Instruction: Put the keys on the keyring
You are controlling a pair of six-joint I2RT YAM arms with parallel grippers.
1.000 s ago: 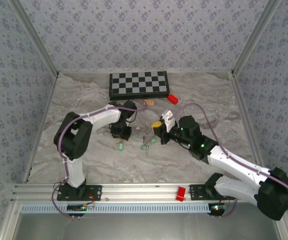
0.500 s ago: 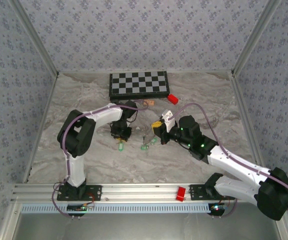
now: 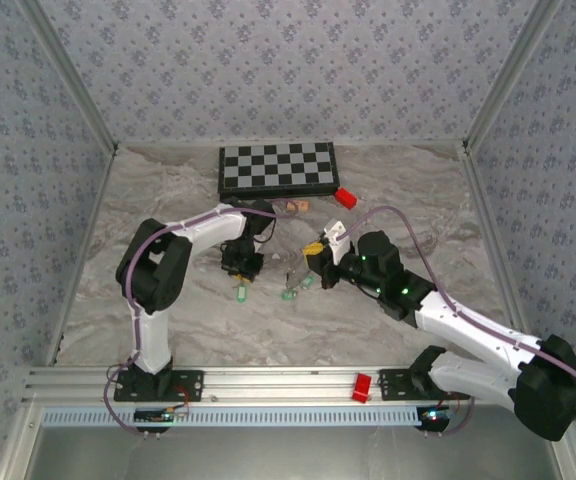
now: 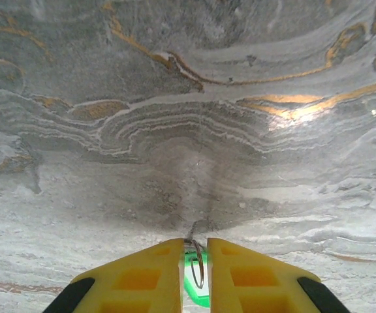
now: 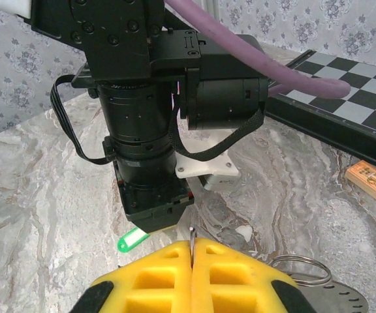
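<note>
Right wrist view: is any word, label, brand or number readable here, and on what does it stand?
No text can be read.
The small orange tile lying on the marble near the chessboard carries dark printed markings: too blurred to read.

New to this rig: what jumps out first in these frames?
The black-and-white checkerboard at the far edge of the marble table stands out first. Mid-table, the left tool is closing its yellow fingers on a green key, and facing it the right tool is shut on a thin wire.
</note>
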